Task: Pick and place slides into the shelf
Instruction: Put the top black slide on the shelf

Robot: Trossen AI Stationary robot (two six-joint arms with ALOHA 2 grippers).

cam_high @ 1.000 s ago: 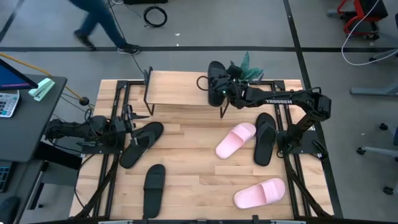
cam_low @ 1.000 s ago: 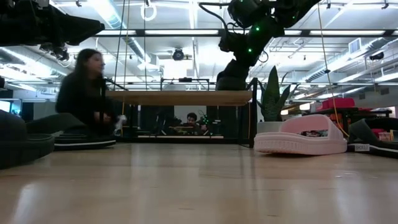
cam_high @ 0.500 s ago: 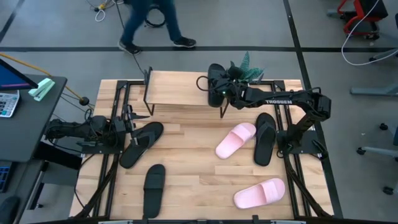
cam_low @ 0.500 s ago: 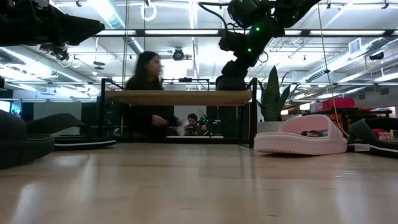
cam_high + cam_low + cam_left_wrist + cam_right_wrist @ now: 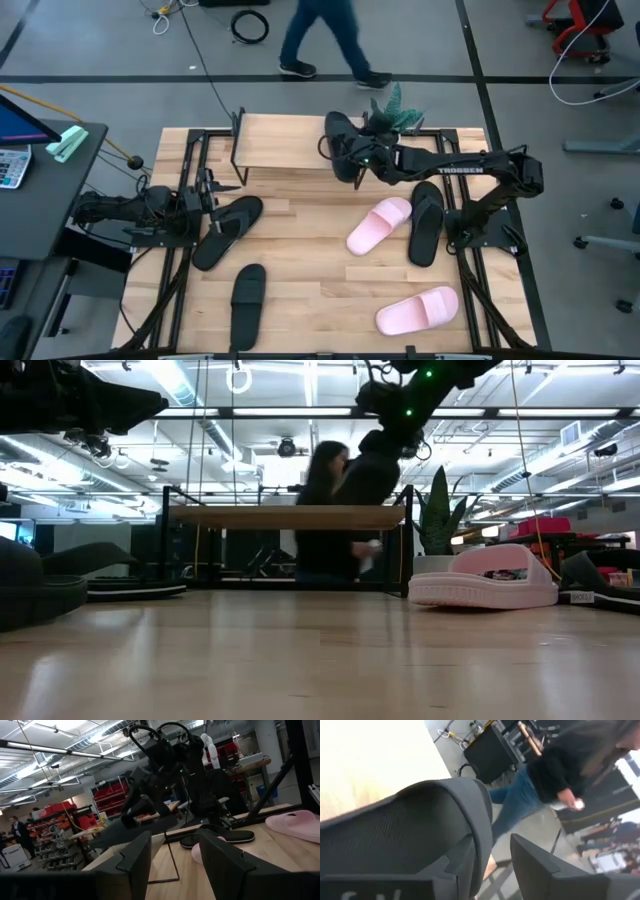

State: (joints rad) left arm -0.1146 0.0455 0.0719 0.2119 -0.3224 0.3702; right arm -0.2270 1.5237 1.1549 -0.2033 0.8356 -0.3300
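Grey workshop floor surrounds a slatted wooden tabletop (image 5: 300, 290), and a person (image 5: 325, 40) walks past beyond its far edge. Near that far edge stands the shelf (image 5: 285, 145), a low rack with a light wood plank top on thin black legs.

Reaching across from the right side, the right arm brings the right pincer (image 5: 352, 158) over the right end of the shelf. Its fingers are parted beside a black slide (image 5: 340, 135), which is at or just above the plank; whether it touches the wood cannot be told. In the right wrist view the floor shows in the space between the fingers.

At the left edge of the tabletop, the left arm waits, with the left pincer (image 5: 205, 190) parted and empty, just beside another black slide (image 5: 228, 232).

Six slides are counted: four black and two pink. One black is beside the pincer at the shelf, one lies by the left arm, one lies toward the near left (image 5: 247, 305), and one lies on the right (image 5: 427, 222). One pink slide (image 5: 380, 224) lies just beside that last black one, the other (image 5: 417, 310) at the near right.

The slides look light, soft and springy, probably foam or rubber. The wide arched strap seems the best place to grip, since the sole lies flat against the wood.
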